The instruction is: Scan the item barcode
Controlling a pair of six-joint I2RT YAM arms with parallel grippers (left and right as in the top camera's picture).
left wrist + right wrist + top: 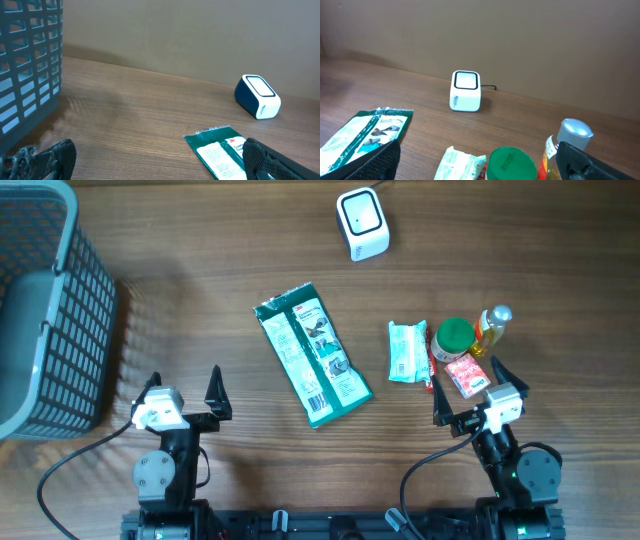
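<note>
Left tool released, jaws wide, empty; right tool same. Long green-and-white foil packet flat on wooden bench, between tools, slightly ahead. White cube scanner far ahead. Pale green wipes pack, green-lidded jar, yellow silver-capped bottle just ahead of right tool. Small red packet on bench just ahead of its fingers.

Not much to read here tbh. There's a small red logo on the green packet that looks like 3M. The rest of its print, the marking on the barcode scanner and the bottle label are too small to make out.
</note>
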